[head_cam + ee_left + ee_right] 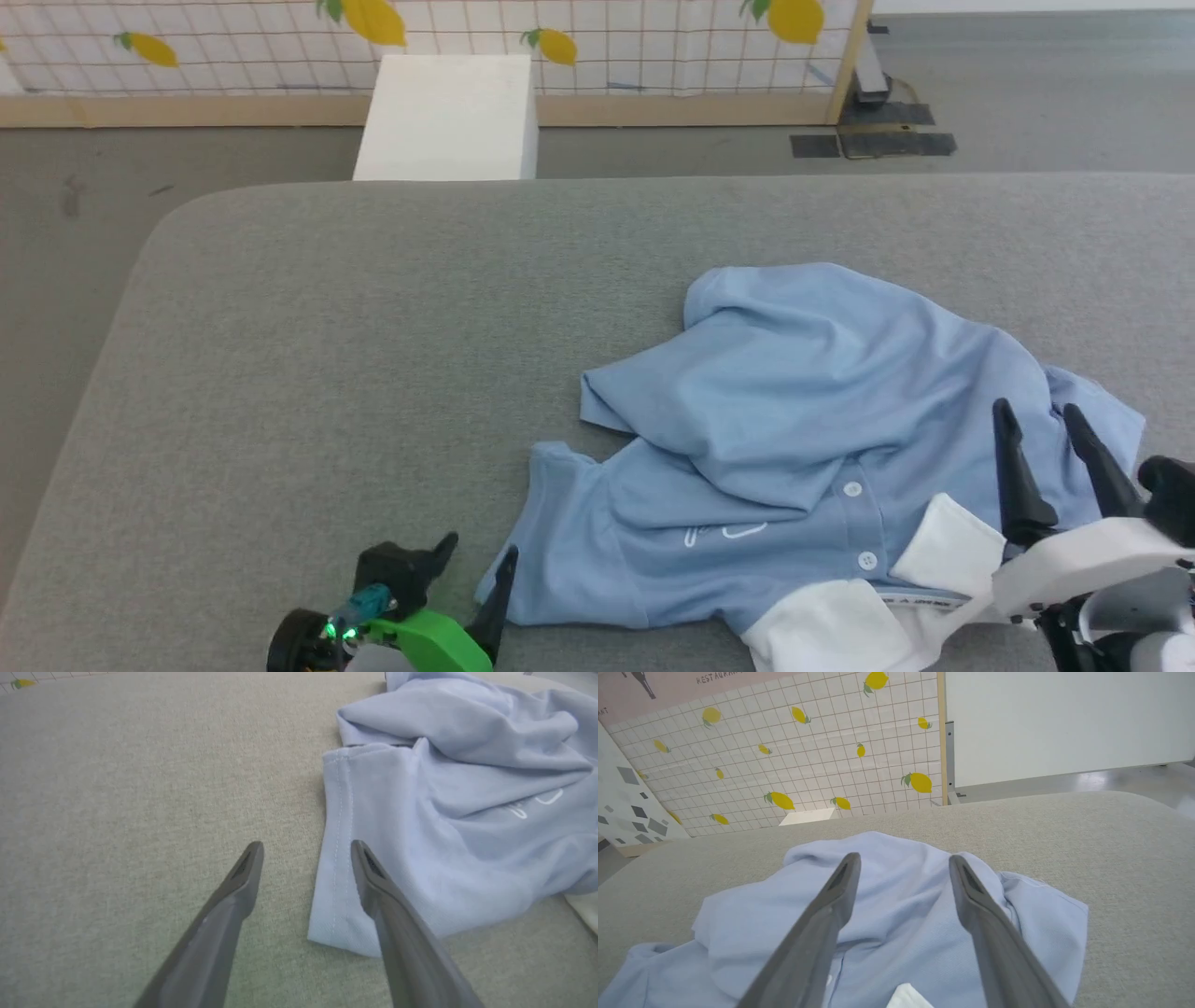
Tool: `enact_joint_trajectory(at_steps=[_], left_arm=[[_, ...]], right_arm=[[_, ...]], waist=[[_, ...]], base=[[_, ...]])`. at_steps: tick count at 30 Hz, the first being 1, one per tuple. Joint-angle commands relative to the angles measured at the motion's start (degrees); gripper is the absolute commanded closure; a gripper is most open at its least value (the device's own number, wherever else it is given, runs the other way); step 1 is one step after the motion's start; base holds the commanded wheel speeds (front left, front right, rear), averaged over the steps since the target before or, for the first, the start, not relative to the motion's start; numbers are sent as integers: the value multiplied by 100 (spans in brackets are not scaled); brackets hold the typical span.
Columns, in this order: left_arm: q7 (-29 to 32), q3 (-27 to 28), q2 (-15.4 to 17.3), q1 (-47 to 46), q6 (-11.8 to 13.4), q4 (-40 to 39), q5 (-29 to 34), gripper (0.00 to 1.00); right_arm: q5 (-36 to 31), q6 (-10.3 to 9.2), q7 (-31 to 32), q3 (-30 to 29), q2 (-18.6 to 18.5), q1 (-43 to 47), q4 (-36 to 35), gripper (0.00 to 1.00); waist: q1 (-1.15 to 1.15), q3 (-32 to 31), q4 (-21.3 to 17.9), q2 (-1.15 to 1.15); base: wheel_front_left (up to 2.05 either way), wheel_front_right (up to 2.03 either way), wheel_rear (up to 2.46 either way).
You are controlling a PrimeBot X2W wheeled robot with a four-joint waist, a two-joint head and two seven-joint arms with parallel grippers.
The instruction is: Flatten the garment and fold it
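Observation:
The garment (pixel 794 401), a light blue shirt with a white collar, small buttons and a white script logo, lies crumpled on the grey table (pixel 373 355), right of the middle. One sleeve end (pixel 336 826) reaches toward the front left. My left gripper (pixel 478 551) stands open at that sleeve's hem, one finger over the cloth, the other over bare table, as the left wrist view (pixel 306 851) shows. Above the collar my right gripper (pixel 1034 418) hangs open, nothing between its fingers; in its own wrist view (pixel 903 863) the shirt (pixel 901 914) lies beneath.
The table's far edge and rounded left corner border a grey floor. Beyond it a white box (pixel 450 117) stands against a tiled panel with lemon prints (pixel 597 37). Bare table surface stretches left of the shirt.

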Motion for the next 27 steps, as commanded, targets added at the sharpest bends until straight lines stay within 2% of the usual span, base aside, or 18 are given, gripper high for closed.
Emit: enact_joint_trajectory(at_steps=[1, 11, 12, 13, 16, 19, 25, 26, 27], left_arm=[[186, -39, 13, 26, -35, 64, -129, 0], [2208, -190, -134, 108, 143, 386, -629, 0], [2413, -211, -138, 150, 137, 342, -702, 55], [2540, -229, -133, 179, 128, 292, -755, 100], [2641, -225, -67, 229, 141, -2, -808, 100], [2341, -51, 19, 226, 339, -226, -716, 100], [1489, 658, 132, 214, 1011, -449, -646, 100], [1372, 783, 149, 213, 1121, -456, -651, 100], [1131, 1013, 199, 199, 1332, -484, -638, 100]], right_arm=[[71, 20, 13, -39, 3, 68, -38, 0], [259, 20, -32, -5, 4, 96, 62, 0], [267, 20, -24, -11, 4, 115, 59, 0], [261, 20, -14, -19, 4, 129, 59, 0], [214, 20, 27, -87, 4, 150, 84, 0], [86, 20, 93, -222, 4, 114, 159, 0], [-292, 20, 374, -767, 4, -262, 624, 0], [-329, 20, 444, -905, 4, -373, 759, 0], [-479, 20, 771, -1176, 4, -689, 1194, 0]], waist=[[0, 57, -103, 0], [0, 128, -388, 0], [0, 124, -404, 0], [0, 122, -414, 0], [0, 129, -421, 0], [0, 137, -397, 0], [0, 204, -269, 0], [0, 219, -240, 0], [0, 283, -165, 0]], base=[[0, 0, 0], [0, 0, 0], [0, 0, 0], [0, 0, 0], [0, 0, 0], [0, 0, 0], [0, 0, 0], [0, 0, 0], [0, 0, 0]])
